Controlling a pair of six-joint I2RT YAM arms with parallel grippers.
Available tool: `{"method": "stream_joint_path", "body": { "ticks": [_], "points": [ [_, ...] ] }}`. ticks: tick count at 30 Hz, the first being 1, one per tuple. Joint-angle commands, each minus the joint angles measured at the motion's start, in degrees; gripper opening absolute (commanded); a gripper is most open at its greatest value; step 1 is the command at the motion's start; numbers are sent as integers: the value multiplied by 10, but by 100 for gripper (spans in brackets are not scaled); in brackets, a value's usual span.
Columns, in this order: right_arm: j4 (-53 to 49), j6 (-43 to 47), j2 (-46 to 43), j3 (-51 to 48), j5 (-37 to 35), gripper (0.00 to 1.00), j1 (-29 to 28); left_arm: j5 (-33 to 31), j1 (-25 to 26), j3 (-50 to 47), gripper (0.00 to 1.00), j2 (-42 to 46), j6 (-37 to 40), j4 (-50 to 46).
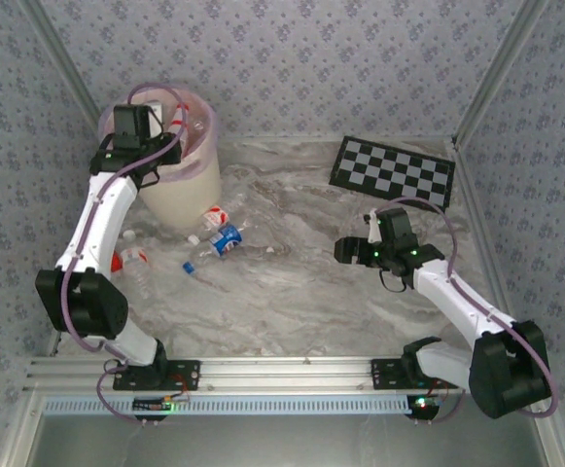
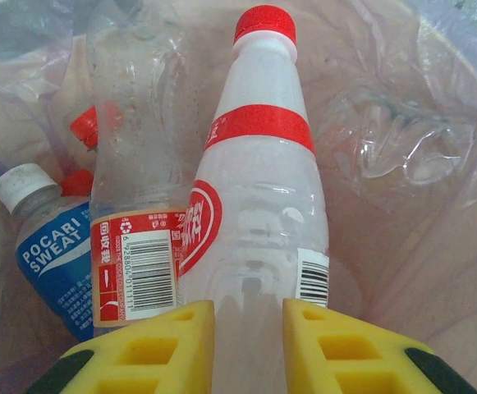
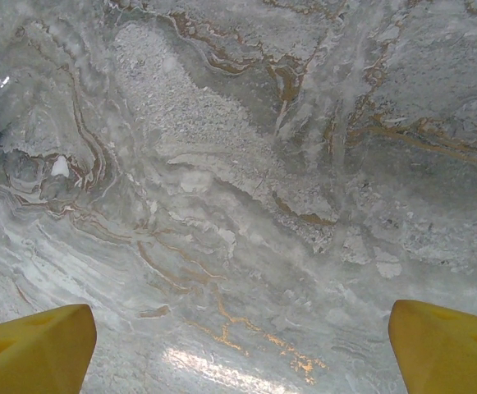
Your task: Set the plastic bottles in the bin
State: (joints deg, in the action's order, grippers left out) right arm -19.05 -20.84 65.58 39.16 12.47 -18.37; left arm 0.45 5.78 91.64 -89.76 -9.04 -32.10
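Note:
My left gripper (image 2: pixel 249 328) is shut on the base of a clear plastic bottle (image 2: pixel 259 205) with a red cap and a red band, held inside the bin (image 1: pixel 190 190). Beside it in the pink-lined bin lie a red-labelled bottle (image 2: pixel 135 164) and a blue Pocari Sweat bottle (image 2: pixel 53 254). In the top view the left gripper (image 1: pixel 165 146) hangs over the bin's mouth. On the table lie more bottles: a blue-labelled one (image 1: pixel 226 238), a red-labelled one (image 1: pixel 214 214) and a red one (image 1: pixel 131 260) by the left arm. My right gripper (image 1: pixel 355 248) stands open over bare marble (image 3: pixel 246 164).
A black-and-white checkerboard (image 1: pixel 394 170) lies at the back right. Patterned walls close in the table on three sides. A small blue-capped bottle (image 1: pixel 187 266) lies left of centre. The pink bag (image 2: pixel 435 205) lines the bin's wall.

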Motion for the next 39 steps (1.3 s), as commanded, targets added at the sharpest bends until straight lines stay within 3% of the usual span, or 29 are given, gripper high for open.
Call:
{"method": "stream_joint_path", "body": {
  "ticks": [1, 9, 19, 24, 31, 36, 39],
  "points": [
    [0, -9, 6, 15, 1, 94, -8, 20, 4, -33, 26, -10, -16, -34],
    [0, -13, 10, 21, -7, 94, -19, 21, 8, 24, 26, -36, -12, -32],
    [6, -16, 21, 20, -9, 94, -22, 2, 8, 227, 48, -40, 35, -137],
    [17, -15, 38, 23, -4, 94, -25, -28, 8, 225, 52, -19, 32, -122],
    [14, -12, 54, 37, -4, 94, -37, -56, 3, 261, 51, -93, 36, -128],
    [3, -10, 43, 31, -17, 94, -37, -58, 3, 305, 65, -141, 46, -151],
    [4, -12, 42, 27, -17, 94, -36, -52, 3, 294, 68, -142, 39, -150]
  ]
}}
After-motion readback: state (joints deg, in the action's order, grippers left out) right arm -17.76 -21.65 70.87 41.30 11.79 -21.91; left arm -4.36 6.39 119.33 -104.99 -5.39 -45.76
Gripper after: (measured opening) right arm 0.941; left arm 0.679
